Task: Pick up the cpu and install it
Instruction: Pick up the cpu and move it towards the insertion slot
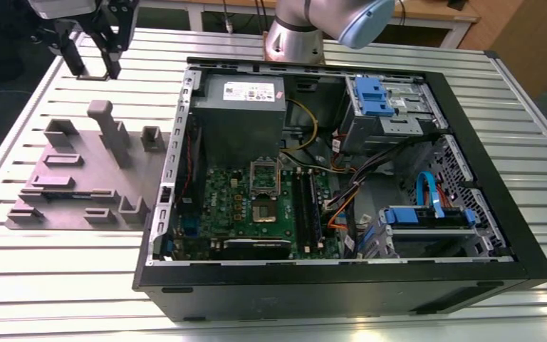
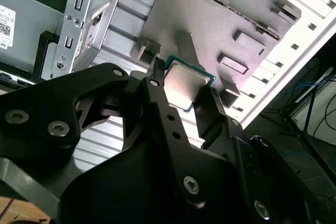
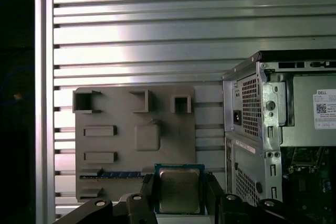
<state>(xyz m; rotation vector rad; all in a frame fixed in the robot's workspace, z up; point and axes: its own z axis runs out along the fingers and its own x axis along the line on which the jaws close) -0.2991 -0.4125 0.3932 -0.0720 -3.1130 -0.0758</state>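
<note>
The cpu (image 2: 185,83) (image 3: 179,190), a flat square chip with a silver-grey top and a dark rim, is clamped between my black fingers (image 2: 157,103) in both wrist views. My gripper (image 1: 91,70) hangs high above the table at the exterior view's far left, beyond the grey fixture plate (image 1: 74,178) and left of the open computer case (image 1: 350,285). The motherboard's cpu socket (image 1: 264,192) lies inside the case, well away from my gripper.
The fixture plate (image 3: 134,140) carries raised posts and slots, one holding a memory stick (image 3: 118,174). Inside the case are a power supply (image 1: 240,96), blue drive brackets (image 1: 373,96) and loose cables (image 1: 350,192). The slatted metal table (image 1: 83,285) surrounds everything.
</note>
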